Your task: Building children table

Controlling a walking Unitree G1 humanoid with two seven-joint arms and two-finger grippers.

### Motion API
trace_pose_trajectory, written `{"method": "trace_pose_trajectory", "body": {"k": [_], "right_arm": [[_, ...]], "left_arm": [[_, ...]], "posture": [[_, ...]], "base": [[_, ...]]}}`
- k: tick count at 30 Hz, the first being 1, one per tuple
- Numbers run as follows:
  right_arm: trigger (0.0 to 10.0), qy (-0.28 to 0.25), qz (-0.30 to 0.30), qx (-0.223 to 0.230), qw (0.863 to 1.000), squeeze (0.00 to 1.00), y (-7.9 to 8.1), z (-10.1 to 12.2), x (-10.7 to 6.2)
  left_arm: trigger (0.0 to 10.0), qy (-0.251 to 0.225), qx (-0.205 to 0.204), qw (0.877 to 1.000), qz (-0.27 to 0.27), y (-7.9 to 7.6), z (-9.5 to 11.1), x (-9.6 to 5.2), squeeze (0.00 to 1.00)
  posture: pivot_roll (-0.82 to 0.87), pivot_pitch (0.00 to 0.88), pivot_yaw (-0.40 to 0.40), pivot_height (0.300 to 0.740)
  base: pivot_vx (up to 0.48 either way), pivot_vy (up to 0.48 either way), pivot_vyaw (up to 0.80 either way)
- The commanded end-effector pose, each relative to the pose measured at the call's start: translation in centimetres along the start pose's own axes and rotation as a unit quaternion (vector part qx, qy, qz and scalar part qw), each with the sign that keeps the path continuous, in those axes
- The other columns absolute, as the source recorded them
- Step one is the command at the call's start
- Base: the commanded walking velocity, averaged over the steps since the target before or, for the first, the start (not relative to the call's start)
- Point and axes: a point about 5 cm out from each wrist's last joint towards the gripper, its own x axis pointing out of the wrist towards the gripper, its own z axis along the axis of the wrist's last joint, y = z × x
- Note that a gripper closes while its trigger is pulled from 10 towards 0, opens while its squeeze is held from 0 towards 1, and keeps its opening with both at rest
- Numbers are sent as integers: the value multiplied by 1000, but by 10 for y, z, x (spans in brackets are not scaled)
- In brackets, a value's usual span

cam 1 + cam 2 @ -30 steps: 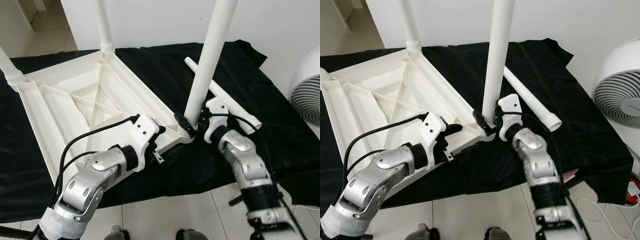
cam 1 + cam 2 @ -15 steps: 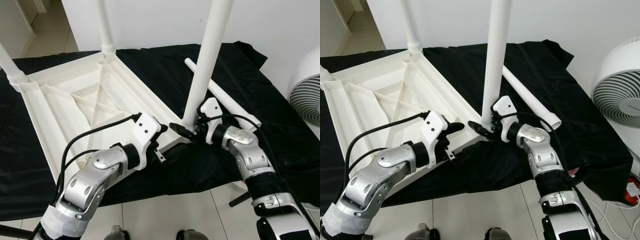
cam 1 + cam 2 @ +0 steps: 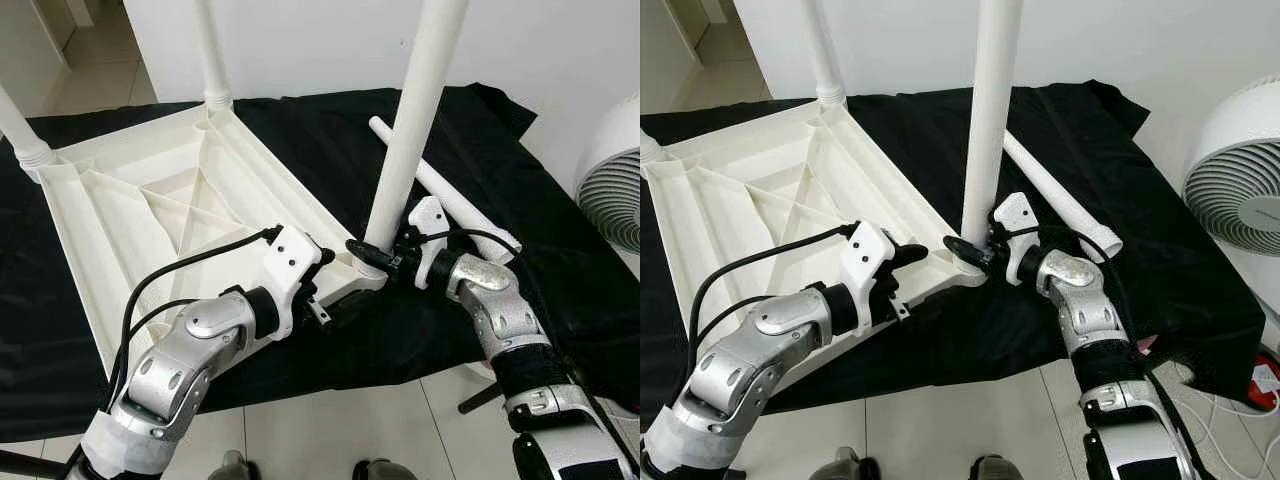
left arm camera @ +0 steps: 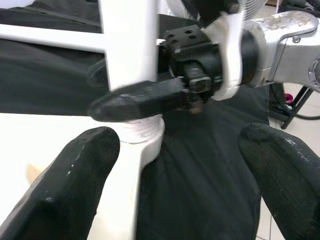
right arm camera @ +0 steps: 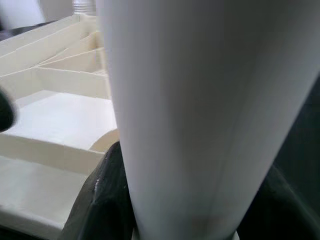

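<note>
Beside upturned table, right hand clasping leg, left hand spread

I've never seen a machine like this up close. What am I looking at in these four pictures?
A humanoid robot is building a child's table. Two pictures come from cameras in its head, looking down; two from cameras on its wrists. The white tabletop lies upside down on a black cloth on a work table. Three legs already stand up from its corners, and a spare leg lies on the cloth. The right claw grips the base of the nearest leg at its corner socket. The left claw, fingers apart, sits at the tabletop's edge beside it. A fan stands to the right.
</note>
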Motion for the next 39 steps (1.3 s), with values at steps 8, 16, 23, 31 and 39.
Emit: {"method": "trace_pose_trajectory", "body": {"k": [8, 16, 23, 31, 39], "right_arm": [[10000, 30, -121, 46, 991, 0, 9, -9, 0], [10000, 51, -306, 101, 945, 0, 19, -10, 2], [10000, 32, -392, 128, 910, 0, 46, -2, 4], [10000, 6, -360, 128, 924, 282, 48, 9, 8], [10000, -11, -317, 118, 941, 1000, 41, 12, 0]], "left_arm": [[10000, 9, -6, 1000, -3, -1, -4, -2, 0], [10000, 11, -7, 1000, -6, -2, -4, -2, 0], [10000, 9, -8, 1000, -4, -2, -4, -2, 0], [10000, 9, -7, 1000, -7, -2, -4, -1, 0], [10000, 9, -8, 1000, -8, -4, -5, 0, 0]], "posture": [[-82, 100, 46, 740], [-82, 106, 44, 740], [-82, 106, 44, 740], [-85, 107, 42, 740], [-85, 93, 36, 740]], "base": [[0, 0, 0], [0, 0, 0], [0, 0, 0], [0, 0, 0], [0, 0, 0]]}}
